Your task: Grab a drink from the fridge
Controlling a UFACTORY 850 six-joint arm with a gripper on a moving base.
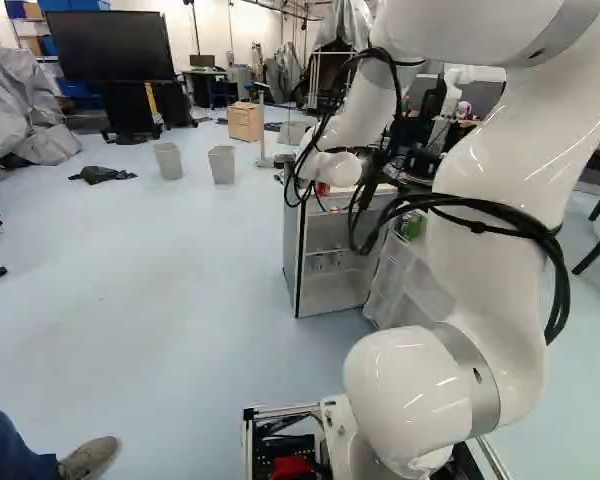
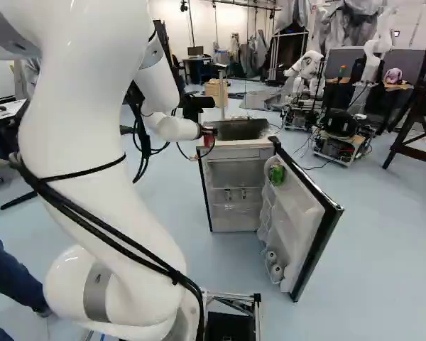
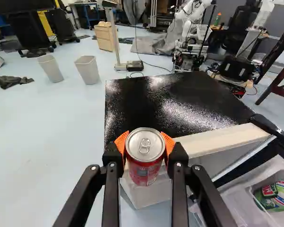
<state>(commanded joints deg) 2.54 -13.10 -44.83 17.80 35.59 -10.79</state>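
Wrist view: red can (image 3: 144, 158), upright w/ pull tab on top, was btwn the gripper's (image 3: 144, 142) orange pads (image 3: 120, 141). Fingers stood a can's width apart, one pad pressed to each side: a firm hold, by the look of it. Can was near the fridge's (image 3: 170, 101) top front edge, outside the compartment; couldn't tell if it touched the edge.

Progress, est.: door (image 2: 309, 220) open, drink out & gripped, so the grab looked basically done. Left, if anything: carry it clear, prob. w/o knocking the edge. Closing the door wasn't asked for.

Wrist view had the black fridge top, plus a green can (image 3: 274, 196) in the door rack, but no inner shelves (image 2: 234, 188); those showed in both base views. Right base view gave the door's full inner side, incl. two round ends (image 2: 271, 256) in its low rack. Left base view: arm (image 1: 500, 220) hid most of the door, & the red can was just a red patch behind cables.
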